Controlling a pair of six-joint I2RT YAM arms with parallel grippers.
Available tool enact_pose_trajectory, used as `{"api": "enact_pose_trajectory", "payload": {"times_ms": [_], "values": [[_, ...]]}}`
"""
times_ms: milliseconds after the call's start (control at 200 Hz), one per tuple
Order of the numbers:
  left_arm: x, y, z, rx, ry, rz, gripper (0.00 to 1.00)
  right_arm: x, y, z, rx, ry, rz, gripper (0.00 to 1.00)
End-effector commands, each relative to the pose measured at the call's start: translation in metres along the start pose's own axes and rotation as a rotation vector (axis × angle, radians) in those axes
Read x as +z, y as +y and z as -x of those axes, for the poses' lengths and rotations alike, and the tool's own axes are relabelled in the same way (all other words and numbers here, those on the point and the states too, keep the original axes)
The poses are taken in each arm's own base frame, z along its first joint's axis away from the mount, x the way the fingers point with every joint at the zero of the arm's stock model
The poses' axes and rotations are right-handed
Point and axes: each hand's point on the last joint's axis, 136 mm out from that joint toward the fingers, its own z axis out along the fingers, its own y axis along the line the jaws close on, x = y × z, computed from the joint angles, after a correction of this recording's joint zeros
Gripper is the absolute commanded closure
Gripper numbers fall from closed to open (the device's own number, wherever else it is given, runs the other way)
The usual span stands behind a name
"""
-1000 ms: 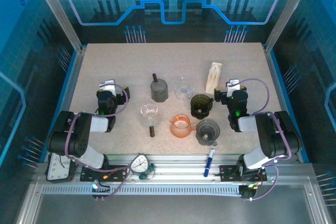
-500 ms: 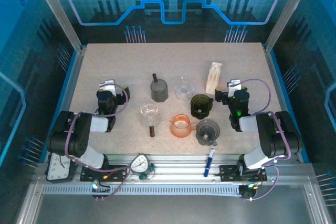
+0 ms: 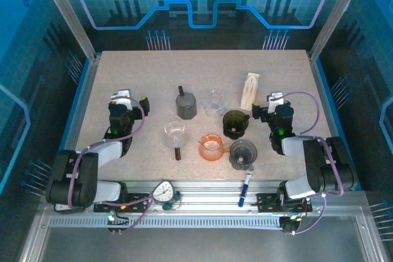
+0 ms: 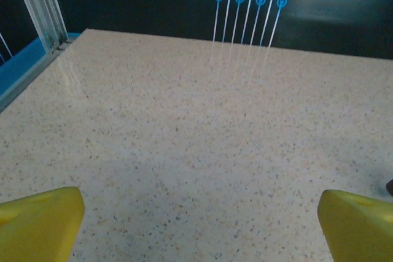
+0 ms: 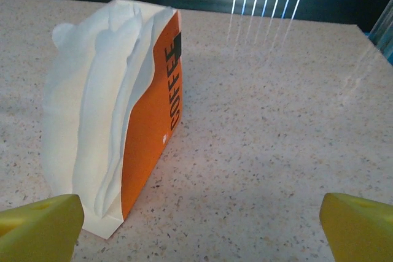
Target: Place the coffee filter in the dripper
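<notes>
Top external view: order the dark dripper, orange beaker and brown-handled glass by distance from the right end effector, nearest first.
1. Dark dripper, just left of the right end effector.
2. Orange beaker, centre, nearer the arm bases.
3. Brown-handled glass, left of centre.

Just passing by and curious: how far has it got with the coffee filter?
Nothing looks done yet. The filters stand in their pack on the table. The right hand is open, facing them, holding nothing. What is left: take one filter and set it in the dripper.
</notes>
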Motion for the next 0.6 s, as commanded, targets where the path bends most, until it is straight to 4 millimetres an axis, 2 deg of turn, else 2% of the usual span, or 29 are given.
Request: {"api": "enact_pose_trajectory", "payload": {"times_ms": [0,75,165,250,340,415,495,595], "values": [[-0.006,0.011,0.012,-0.022,-0.020,0.059,0.01,-0.007,-0.008,0.021,0.011,0.000,-0.053,0.00],[-0.009,0.027,0.025,-0.104,-0.064,0.154,0.01,-0.012,-0.011,0.029,0.016,0.013,-0.099,0.00],[-0.014,0.057,0.036,-0.241,-0.077,0.344,0.01,-0.021,-0.016,0.039,0.051,0.011,-0.162,0.00],[-0.022,0.077,0.037,-0.394,-0.033,0.483,0.01,-0.035,-0.026,0.057,0.045,-0.029,-0.290,0.00],[-0.047,0.100,0.027,-0.583,0.033,0.677,0.01,-0.045,-0.038,0.074,0.051,-0.051,-0.447,0.00],[-0.046,0.094,0.033,-0.603,0.052,0.631,0.01,-0.047,-0.041,0.077,0.168,-0.030,-0.468,0.00],[-0.046,0.082,0.041,-0.636,0.048,0.542,0.01,-0.055,-0.046,0.059,0.383,0.082,-0.465,0.00],[-0.048,0.064,0.050,-0.712,0.022,0.402,0.01,-0.046,-0.026,0.057,0.487,0.116,-0.244,0.00]]}}
